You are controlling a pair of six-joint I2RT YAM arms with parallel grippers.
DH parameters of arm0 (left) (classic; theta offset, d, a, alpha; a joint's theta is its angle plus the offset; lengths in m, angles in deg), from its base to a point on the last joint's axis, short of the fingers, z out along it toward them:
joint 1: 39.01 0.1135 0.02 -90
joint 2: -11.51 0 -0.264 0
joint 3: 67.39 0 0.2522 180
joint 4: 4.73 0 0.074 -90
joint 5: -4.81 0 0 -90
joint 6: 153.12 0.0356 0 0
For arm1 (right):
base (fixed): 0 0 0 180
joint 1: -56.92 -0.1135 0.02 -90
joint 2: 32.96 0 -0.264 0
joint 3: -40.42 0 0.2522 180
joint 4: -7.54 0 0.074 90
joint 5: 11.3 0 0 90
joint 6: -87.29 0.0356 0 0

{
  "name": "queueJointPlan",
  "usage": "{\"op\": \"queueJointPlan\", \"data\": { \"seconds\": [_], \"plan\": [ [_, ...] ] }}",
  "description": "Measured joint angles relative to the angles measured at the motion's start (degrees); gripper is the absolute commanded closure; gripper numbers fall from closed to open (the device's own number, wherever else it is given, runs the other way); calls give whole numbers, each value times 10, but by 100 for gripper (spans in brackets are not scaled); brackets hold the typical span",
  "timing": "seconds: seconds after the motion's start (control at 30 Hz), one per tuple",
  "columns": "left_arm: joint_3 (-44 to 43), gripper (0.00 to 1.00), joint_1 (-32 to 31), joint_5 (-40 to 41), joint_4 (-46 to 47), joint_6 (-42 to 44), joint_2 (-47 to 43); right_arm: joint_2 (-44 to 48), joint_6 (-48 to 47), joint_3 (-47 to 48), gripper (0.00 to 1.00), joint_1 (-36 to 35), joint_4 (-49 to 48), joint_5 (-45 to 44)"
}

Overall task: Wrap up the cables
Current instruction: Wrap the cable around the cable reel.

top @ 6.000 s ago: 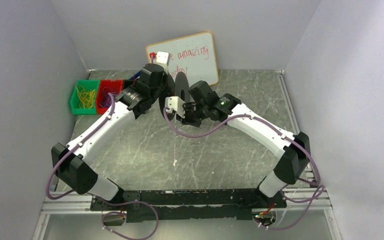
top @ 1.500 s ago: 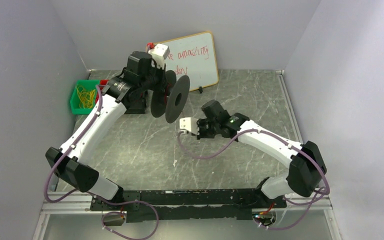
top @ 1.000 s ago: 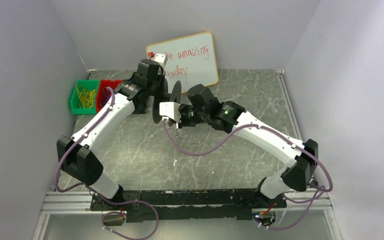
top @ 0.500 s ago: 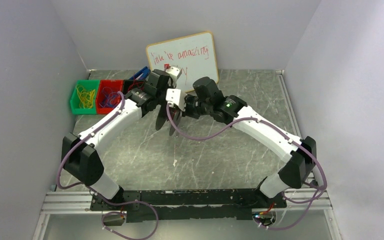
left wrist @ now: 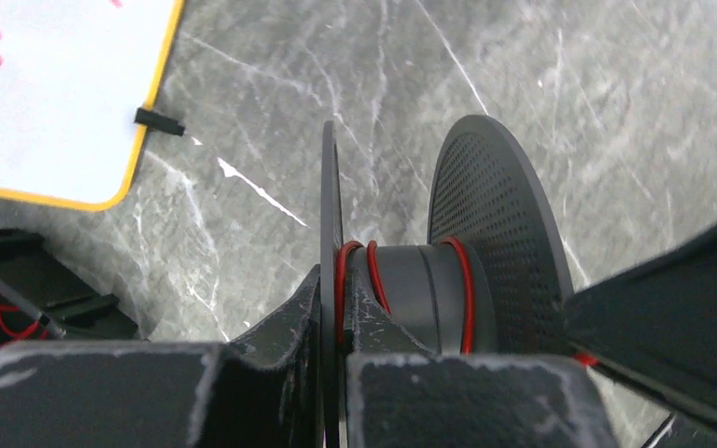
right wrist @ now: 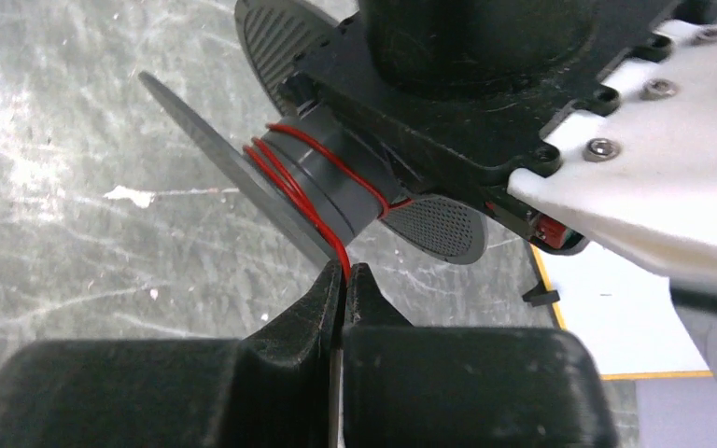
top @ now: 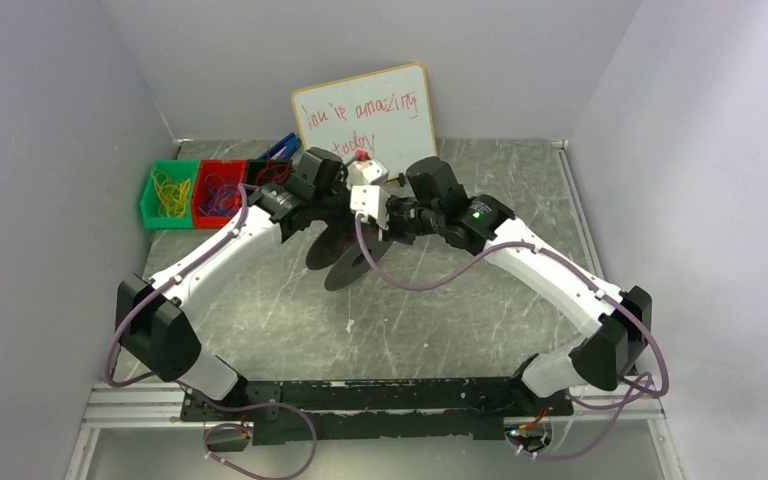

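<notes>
While left fingers (left wrist: 285,336) clamp black spool (left wrist: 420,289), right fingers (right wrist: 303,317) pinch red cable (right wrist: 289,194)

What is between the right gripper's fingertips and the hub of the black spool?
A short run of the red cable, pinched in the right gripper, leading onto the spool at its hub. Nothing else; the right wrist view shows it.

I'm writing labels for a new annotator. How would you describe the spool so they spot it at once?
Find the whiteboard at the back; in front of it, above the table, the left end effector grips the spool. It is two thin black discs on a grey hub carrying a few turns of red wire, unlike the coloured bins nearby.
</notes>
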Motion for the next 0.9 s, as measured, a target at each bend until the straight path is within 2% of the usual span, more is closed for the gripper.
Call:
{"op": "queueJointPlan", "data": {
  "seconds": [0.27,0.43,0.57,0.7,0.9],
  "plan": [
    [-8,97,-18,-61,-42,80,-1,30,-45,-23,100,-2,39,32],
    [-9,97,-25,-69,-64,113,-3,31,-65,-30,100,-3,52,61],
    [-10,97,-33,-39,-64,103,-3,31,-56,-28,100,-3,56,59],
    [-16,97,-36,-6,-57,91,-3,35,-44,-26,100,-14,44,17],
    [-18,97,-46,80,-14,60,-3,-3,-31,51,100,-24,97,-26]
  ]
}}
